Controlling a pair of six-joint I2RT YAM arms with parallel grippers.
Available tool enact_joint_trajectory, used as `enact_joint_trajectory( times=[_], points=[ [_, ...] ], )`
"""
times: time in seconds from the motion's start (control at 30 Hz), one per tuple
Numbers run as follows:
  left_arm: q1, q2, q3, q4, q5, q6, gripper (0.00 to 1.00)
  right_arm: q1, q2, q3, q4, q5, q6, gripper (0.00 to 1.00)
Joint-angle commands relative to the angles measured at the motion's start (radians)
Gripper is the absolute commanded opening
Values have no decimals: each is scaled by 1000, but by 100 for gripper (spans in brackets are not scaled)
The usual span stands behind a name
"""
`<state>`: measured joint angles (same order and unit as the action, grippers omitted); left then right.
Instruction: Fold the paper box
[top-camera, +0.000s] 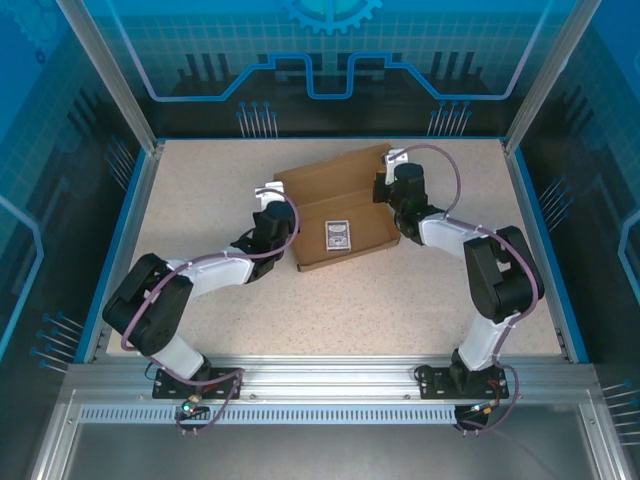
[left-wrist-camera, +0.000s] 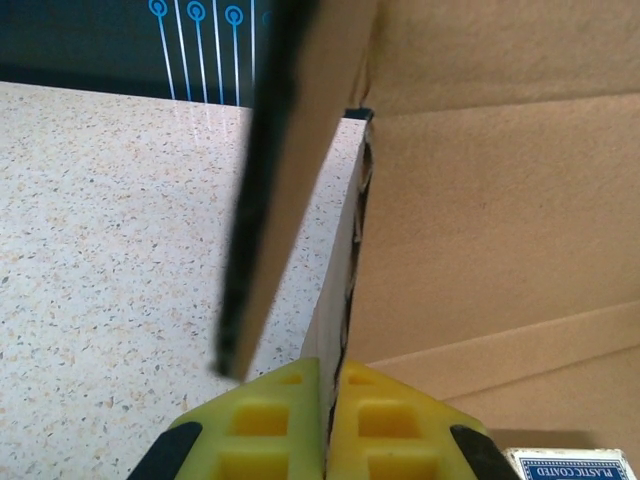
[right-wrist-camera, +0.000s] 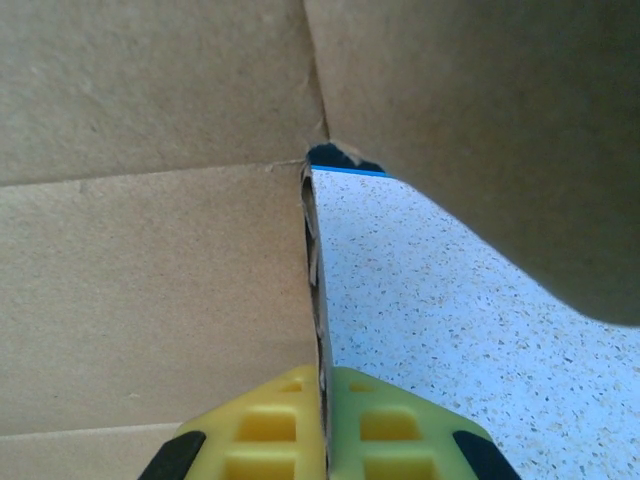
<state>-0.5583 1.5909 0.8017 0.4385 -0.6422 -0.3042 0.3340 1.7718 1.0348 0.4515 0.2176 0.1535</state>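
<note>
The brown paper box (top-camera: 335, 200) lies in the middle of the table with its lid panel reaching toward the back. My left gripper (top-camera: 278, 228) is at the box's left side wall; in the left wrist view its yellow fingers (left-wrist-camera: 270, 420) pinch that upright wall (left-wrist-camera: 335, 300) of the paper box (left-wrist-camera: 480, 220). My right gripper (top-camera: 392, 195) is at the right side wall; the right wrist view has its yellow fingers (right-wrist-camera: 395, 425) clamped on that wall's edge (right-wrist-camera: 318, 300) of the paper box (right-wrist-camera: 150, 270). A side flap (left-wrist-camera: 285, 170) hangs blurred in front of the left camera.
A small blue-and-white patterned card (top-camera: 338, 236) lies on the box floor, its corner also in the left wrist view (left-wrist-camera: 570, 465). The speckled table (top-camera: 400, 300) is fenced by blue-edged walls (top-camera: 540, 240) and posts.
</note>
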Motion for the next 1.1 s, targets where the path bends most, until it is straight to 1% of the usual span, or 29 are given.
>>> enact_joint_trajectory(
  times=[0.0,0.27,0.37,0.53,0.83,1.07],
  points=[
    [-42,6,-6,-56,-7,-74,0,42,-31,-42,-11,-43,12,4],
    [-125,59,-8,-26,-128,-82,0,51,-49,-115,40,-30,43,4],
    [-163,69,-38,30,-172,-63,0,51,-53,-144,64,-25,45,4],
    [-213,97,-89,148,-242,11,0,51,-64,-197,104,-25,30,4],
    [-281,139,-177,327,-290,117,1,46,-107,-256,131,-26,5,4],
    [-288,123,-233,368,-287,128,3,40,-129,-325,182,-31,6,4]
  ],
)
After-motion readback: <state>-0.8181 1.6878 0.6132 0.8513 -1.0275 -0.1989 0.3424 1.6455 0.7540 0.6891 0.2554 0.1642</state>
